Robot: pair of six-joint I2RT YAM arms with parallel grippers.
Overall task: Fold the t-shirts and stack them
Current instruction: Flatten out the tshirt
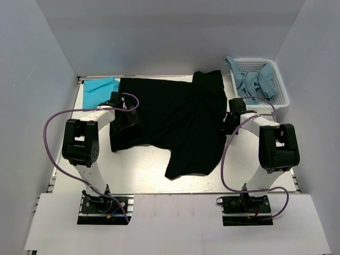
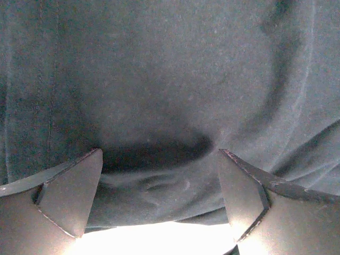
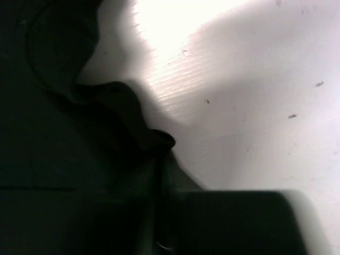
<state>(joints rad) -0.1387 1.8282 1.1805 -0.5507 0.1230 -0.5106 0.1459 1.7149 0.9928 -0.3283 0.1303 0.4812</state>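
One black tee (image 1: 175, 119), matte knit, creased; left end effector (image 2: 159, 154) splayed.

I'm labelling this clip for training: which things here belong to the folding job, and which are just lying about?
Job:
black t-shirt, spread in the middle
teal t-shirt, far left
greyish-blue t-shirts, bunched far right

Just there:
white mesh basket, holding the greyish-blue ones
purple cables on the arms

Robot lab cell: bare grey walls (image 1: 159, 32), white table (image 1: 143, 170), bolted arm bases (image 1: 103, 204)
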